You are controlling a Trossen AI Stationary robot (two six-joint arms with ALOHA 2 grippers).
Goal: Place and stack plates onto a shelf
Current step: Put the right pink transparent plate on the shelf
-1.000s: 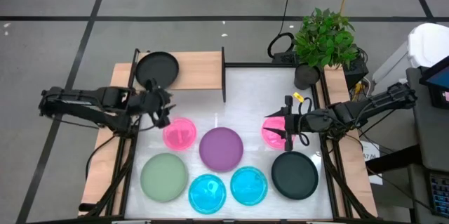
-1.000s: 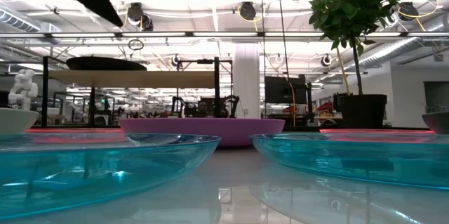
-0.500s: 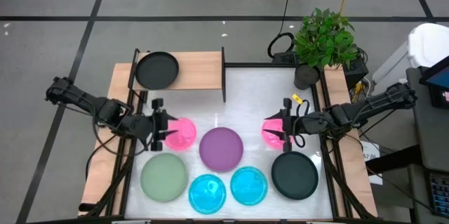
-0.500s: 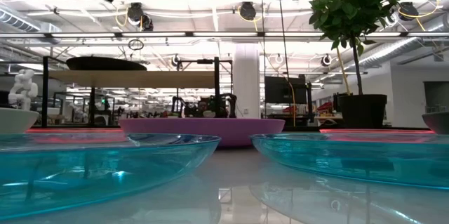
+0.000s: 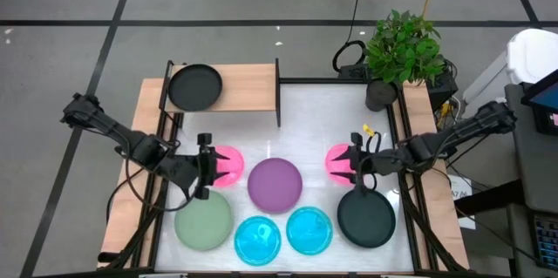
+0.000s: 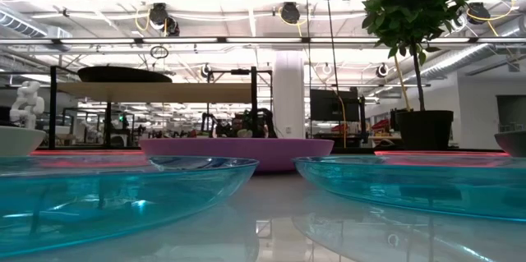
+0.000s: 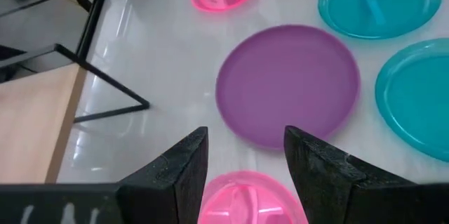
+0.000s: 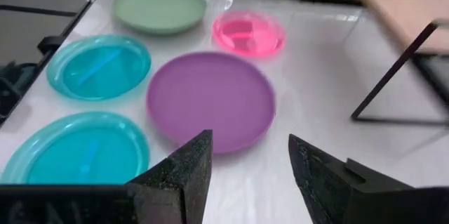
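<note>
1. While the left end effector (image 5: 206, 166) hangs over the left pink plate (image 5: 228, 163) near the worktop's left edge, its two dark fingers (image 7: 184, 175) stand apart with nothing between them; in its wrist view the plate's rim shows just short of the fingertips.
2. The right end effector (image 5: 357, 166) hangs at the right pink plate (image 5: 336, 159), near the worktop's right edge, with its fingers (image 8: 184, 175) likewise spread and empty.
3. Just in front of the right end effector, a black plate (image 5: 366, 216) lies flat on the white worktop (image 5: 314, 112) near the front right corner.
4. Between the two pink plates sits the purple plate (image 5: 275, 184), about mid-worktop; in the low view it shows as a shallow purple dish (image 6: 237, 152) behind the cyan rims.
5. Along the front edge lie the sage-green plate (image 5: 203, 219) toward the left corner, then two cyan plates (image 5: 258, 239) and (image 5: 309, 230) side by side, close together.
6. At the back left corner stands the shelf (image 5: 237, 89), a light-wood board on black posts; the second black plate (image 5: 194, 87) rests on its left half, and the right half is bare wood.
7. A potted plant (image 5: 401, 51) stands at the back right corner.
</note>
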